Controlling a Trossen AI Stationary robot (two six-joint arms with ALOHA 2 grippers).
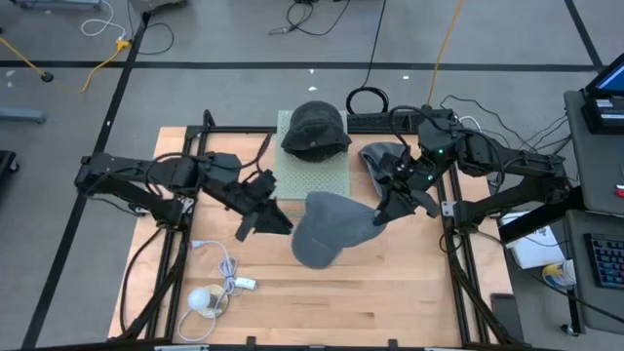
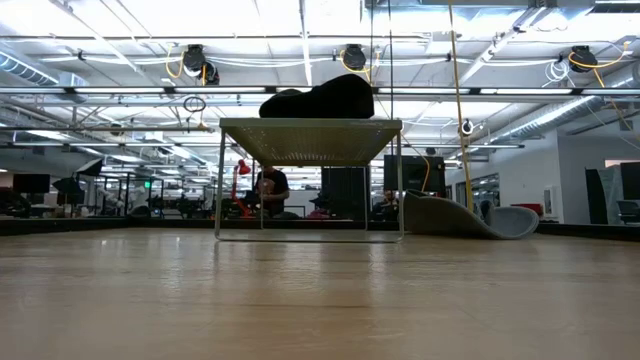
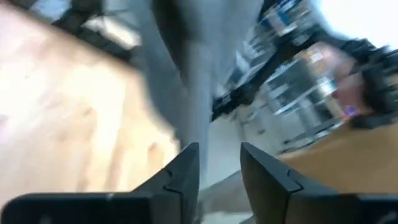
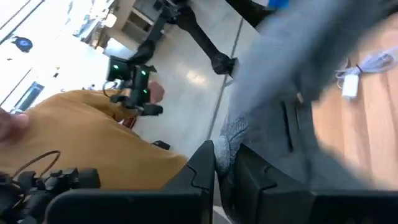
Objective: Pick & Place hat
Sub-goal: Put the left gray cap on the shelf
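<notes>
A light grey knitted hat (image 1: 327,232) hangs in mid-air between my two grippers, over the middle of the table; the low view does not show it. My left gripper (image 1: 276,220) is at its left edge and my right gripper (image 1: 382,212) at its right edge. The left wrist view shows the hat's grey cloth (image 3: 189,93) just beyond that gripper's fingers (image 3: 219,171). A dark hat (image 1: 314,129) lies on top of a pale perforated stand (image 1: 317,175), also seen as the dark hat (image 2: 320,100) in the low view. Another grey hat (image 1: 383,161) lies flat on the table. My left gripper is opening and letting go of the grey hat's left edge (image 3: 194,146), coming level from the table's left; the fingers stand a little apart. My right gripper pinches the hat's ribbed knitted rim (image 4: 224,144) between its two fingers, coming from the table's right and slanting down. The hat is lifted clear and hangs from my right gripper alone.
The stand (image 2: 310,135) stands on thin legs at the table's far middle. A white cable with an adapter and a round white thing (image 1: 210,297) lies near the table's near left corner. Bare wood (image 1: 390,292) lies at the near right. Black frame rails (image 1: 458,263) run along both sides.
</notes>
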